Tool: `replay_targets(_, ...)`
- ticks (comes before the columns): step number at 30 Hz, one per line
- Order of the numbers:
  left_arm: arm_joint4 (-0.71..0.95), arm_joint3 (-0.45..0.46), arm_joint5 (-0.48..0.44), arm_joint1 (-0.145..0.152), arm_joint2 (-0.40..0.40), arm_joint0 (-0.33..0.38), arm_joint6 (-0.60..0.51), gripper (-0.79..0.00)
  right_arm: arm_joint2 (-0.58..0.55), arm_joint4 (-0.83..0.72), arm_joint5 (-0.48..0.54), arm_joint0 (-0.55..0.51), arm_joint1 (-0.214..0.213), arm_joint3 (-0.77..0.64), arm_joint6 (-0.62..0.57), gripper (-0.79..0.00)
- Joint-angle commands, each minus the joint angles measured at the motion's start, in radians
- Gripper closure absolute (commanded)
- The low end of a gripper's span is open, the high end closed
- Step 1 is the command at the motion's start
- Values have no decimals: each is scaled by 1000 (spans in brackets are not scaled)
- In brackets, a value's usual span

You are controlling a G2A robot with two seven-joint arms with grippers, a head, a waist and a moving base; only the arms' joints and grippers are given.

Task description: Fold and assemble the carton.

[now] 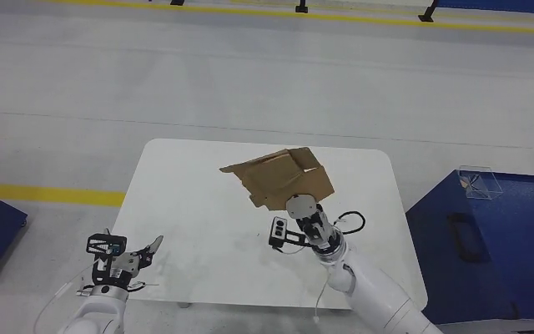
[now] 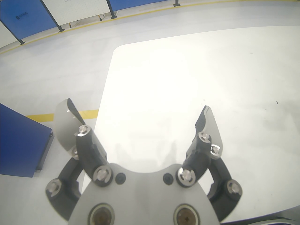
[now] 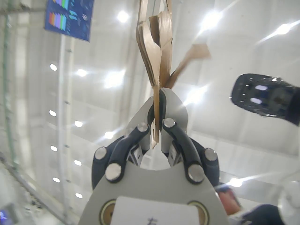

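Note:
A flat brown cardboard carton (image 1: 281, 176) is held up above the middle of the white table (image 1: 192, 217), tilted, with its flaps spread. My right gripper (image 1: 299, 203) is shut on the carton's near edge from below. In the right wrist view the gripper (image 3: 157, 94) points toward the ceiling and the carton (image 3: 154, 45) stands edge-on between its pads, with several flaps fanning out. My left gripper (image 1: 150, 249) sits at the table's near left corner, open and with nothing between its fingers (image 2: 206, 120); in its own view the gripper (image 2: 138, 108) looks over bare tabletop (image 2: 187, 76).
A blue cabinet (image 1: 476, 242) with a clear plastic box (image 1: 479, 181) on it stands to the right of the table. Another blue box (image 2: 21, 146) stands off the table's left side. Grey floor with yellow lines surrounds the table.

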State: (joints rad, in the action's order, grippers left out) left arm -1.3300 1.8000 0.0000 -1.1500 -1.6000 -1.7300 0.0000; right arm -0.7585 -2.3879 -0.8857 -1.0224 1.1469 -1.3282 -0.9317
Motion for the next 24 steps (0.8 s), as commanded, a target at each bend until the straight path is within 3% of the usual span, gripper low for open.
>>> replay_targets(1,0,0,0,0,0,0,0,-785,-4,-149,-116,-6,6,26,113,0)
replay_targets(11,0,0,0,0,0,0,0,-785,51,-412,-127,16,11,23,290,0)
replay_targets(13,0,0,0,0,0,0,0,-785,9,-330,-127,38,6,24,288,0)
replay_targets(15,0,0,0,0,0,0,0,-785,-76,-75,-109,59,2,16,194,0)
replay_targets(17,0,0,0,0,0,0,0,-785,-141,243,21,48,5,-18,-15,0)
replay_targets(21,0,0,0,0,0,0,0,-785,-201,804,445,81,0,19,-435,0)
replay_targets(24,0,0,0,0,0,0,0,-785,-267,1099,817,141,-11,83,-570,0)
